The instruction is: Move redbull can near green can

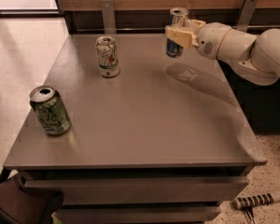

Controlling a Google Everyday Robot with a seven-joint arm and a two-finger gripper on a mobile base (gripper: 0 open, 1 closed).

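Observation:
The redbull can (pixel 177 17) is slim, blue and silver, and hangs in the air above the far right part of the grey table (pixel 144 120). My gripper (pixel 178 35) reaches in from the right and is shut on the can's middle. The can's shadow falls on the table a little below it. The green can (pixel 50 110) with a pale scribbled pattern stands upright near the table's front left corner, far from the gripper.
A white can (pixel 107 56) with green and red marks stands upright at the back left middle of the table. A wooden wall panel with metal brackets runs behind the table. A dark bag (pixel 23 202) lies on the floor at the front left.

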